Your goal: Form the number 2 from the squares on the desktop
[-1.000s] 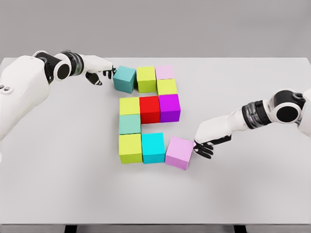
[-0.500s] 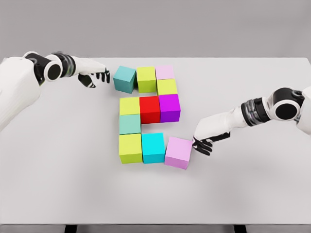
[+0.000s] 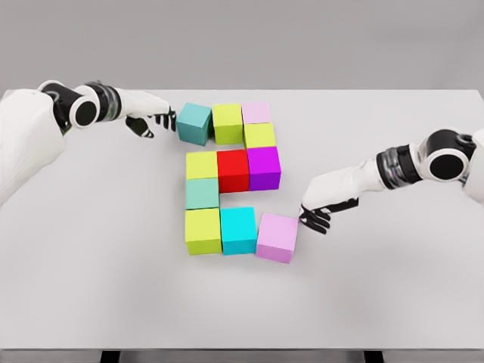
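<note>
We find no readable text, label, brand, number or sign anywhere: the coloured squares [image 3: 233,169] and the tabletop [image 3: 393,287] carry plain, unmarked faces.

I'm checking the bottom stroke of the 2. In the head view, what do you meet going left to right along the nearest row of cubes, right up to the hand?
Yellow-green cube → cyan cube → pink cube, turned slightly askew → right hand, its fingers at the pink cube's right edge.

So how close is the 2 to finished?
Nearly there. The middle row, left column and right column stand in place. The right hand touches the tilted pink cube, and the left hand is by the skewed teal cube. Both need squaring up.
</note>
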Tool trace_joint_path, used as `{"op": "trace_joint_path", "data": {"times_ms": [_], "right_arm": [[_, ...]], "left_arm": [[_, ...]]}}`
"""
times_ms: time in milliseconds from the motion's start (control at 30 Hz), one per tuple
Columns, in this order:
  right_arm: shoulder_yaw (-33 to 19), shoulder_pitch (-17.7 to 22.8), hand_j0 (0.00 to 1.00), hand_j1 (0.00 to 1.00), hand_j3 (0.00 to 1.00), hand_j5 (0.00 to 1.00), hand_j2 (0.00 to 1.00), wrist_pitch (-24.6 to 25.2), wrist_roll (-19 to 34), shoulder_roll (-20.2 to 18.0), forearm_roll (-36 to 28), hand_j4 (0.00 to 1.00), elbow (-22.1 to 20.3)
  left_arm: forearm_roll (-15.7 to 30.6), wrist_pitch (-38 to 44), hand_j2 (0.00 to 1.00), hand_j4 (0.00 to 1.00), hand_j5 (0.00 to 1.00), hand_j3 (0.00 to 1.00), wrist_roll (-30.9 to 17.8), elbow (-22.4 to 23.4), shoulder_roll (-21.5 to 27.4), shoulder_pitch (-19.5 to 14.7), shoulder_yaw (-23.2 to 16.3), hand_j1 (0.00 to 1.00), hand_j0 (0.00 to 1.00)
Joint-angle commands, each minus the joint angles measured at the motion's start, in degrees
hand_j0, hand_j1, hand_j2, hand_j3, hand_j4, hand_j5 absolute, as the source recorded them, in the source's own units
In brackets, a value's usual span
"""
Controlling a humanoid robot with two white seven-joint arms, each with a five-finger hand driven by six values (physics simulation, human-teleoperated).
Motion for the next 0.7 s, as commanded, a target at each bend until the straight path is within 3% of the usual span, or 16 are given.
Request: {"op": "trace_joint_path", "data": {"times_ms": [0, 267, 500, 667], "right_arm": [[-0.09, 0.0, 0.13, 0.13, 0.13, 0.13, 0.13, 0.11, 0.0, 0.02, -0.29, 0.13, 0.2], [-0.09, -0.62, 0.13, 0.13, 0.13, 0.13, 0.13, 0.11, 0.0, -1.83, -0.02, 0.13, -0.77], [0.61, -0.44, 0.13, 0.13, 0.13, 0.13, 0.13, 0.11, 0.0, -4.9, -0.02, 0.13, -8.06], [2.9, 0.18, 0.13, 0.13, 0.13, 0.13, 0.13, 0.11, 0.0, -4.73, -0.02, 0.13, -8.59]], "left_arm": [[0.57, 0.02, 0.64, 0.64, 0.64, 0.64, 0.02, -0.45, 0.03, 0.0, -0.01, 0.64, 0.64], [1.36, -0.07, 0.64, 0.64, 0.64, 0.64, 0.02, -1.16, 0.47, 0.62, 0.07, 0.64, 0.64], [1.98, -0.07, 0.64, 0.64, 0.64, 0.64, 0.02, -2.21, 0.65, 0.7, -0.02, 0.64, 0.64], [2.15, -0.07, 0.63, 0.63, 0.63, 0.63, 0.02, -2.74, 1.17, 0.79, 0.07, 0.63, 0.63]]}}
